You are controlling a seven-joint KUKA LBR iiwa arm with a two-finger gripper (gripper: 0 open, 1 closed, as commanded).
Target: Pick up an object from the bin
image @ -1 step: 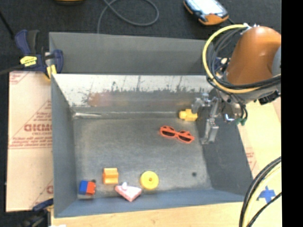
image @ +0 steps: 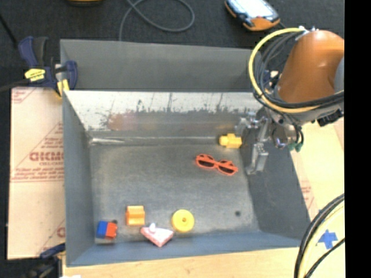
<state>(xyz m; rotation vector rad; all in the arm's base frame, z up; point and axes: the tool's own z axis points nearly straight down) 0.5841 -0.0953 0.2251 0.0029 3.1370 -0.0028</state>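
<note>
Currently the claw [image: 257,155] hangs at the right side of the bin [image: 174,68], near the back wall. Whether it is wide or narrow cannot be told. A yellow block [image: 230,141] lies just left of it, with red glasses [image: 217,164] near, to the lower left. Along the front wall, well apart from the claw, lie a blue block [image: 106,230], an orange block [image: 135,215], a pink piece [image: 157,235] and a yellow disc [image: 183,220].

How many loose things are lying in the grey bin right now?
6: a yellow block and red glasses near the gripper; along the front wall a blue-red block, orange block, pink piece and yellow disc. The gripper may hide more.
</note>
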